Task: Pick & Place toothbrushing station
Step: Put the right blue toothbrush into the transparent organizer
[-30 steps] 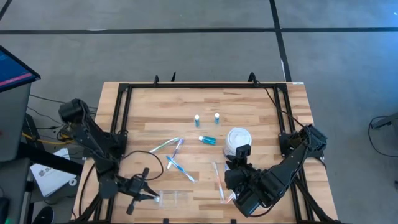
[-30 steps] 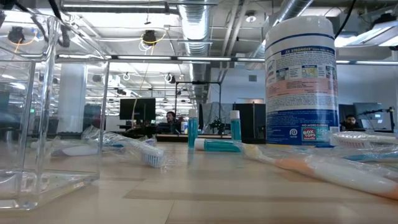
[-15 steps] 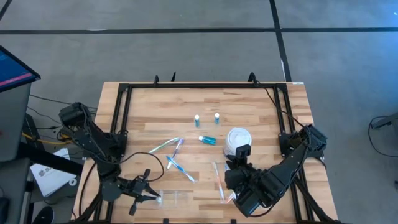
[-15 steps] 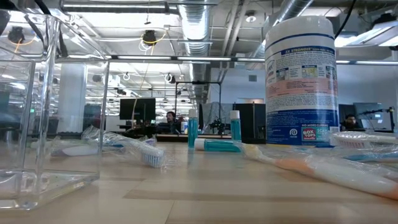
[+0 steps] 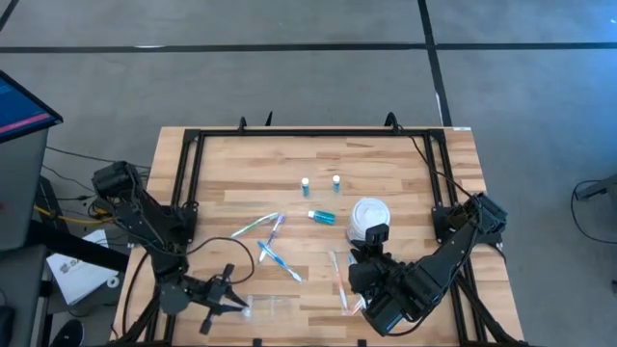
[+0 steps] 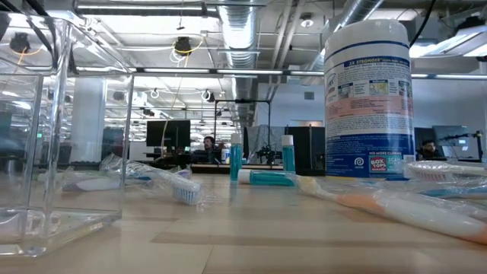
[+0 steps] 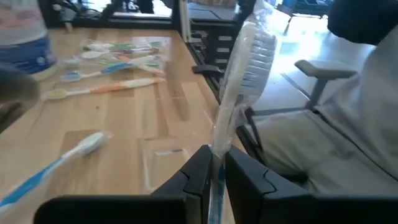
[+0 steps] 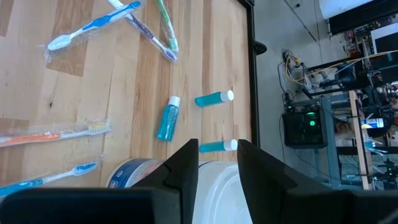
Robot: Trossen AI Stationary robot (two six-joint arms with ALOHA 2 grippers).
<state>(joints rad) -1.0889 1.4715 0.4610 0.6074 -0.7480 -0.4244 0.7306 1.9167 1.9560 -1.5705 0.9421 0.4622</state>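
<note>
My left gripper (image 5: 235,301) is near the table's front left, shut on a pale toothbrush in a clear crinkly wrapper (image 7: 239,74), beside a clear box (image 5: 270,306). Several wrapped toothbrushes lie flat mid-table (image 5: 275,241), and more lie by the right arm (image 5: 339,280), one of them orange (image 8: 56,134). Two small blue white-capped bottles stand upright (image 5: 305,183) (image 5: 336,180), and a third lies on its side (image 5: 321,217). My right gripper (image 5: 374,234) is open at the near side of the white wipes canister (image 5: 364,214). I cannot tell whether it touches the canister. My left gripper pinches the wrapped toothbrush's handle (image 7: 217,146) between its two fingers, wrapper and all. The brush runs on past the fingertips, bristle head (image 7: 255,46) at the far end, lifted clear of the table.
The clear box also shows at the low view's left (image 6: 53,137), close to the camera. The canister (image 6: 367,99) stands tall at right of centre. A black frame (image 5: 193,145) runs round the table's back and sides. Bare wood lies at the far left (image 5: 231,164).
My left gripper has shifted slightly toward the table's near edge and turned a little, still shut on the wrapped toothbrush.
</note>
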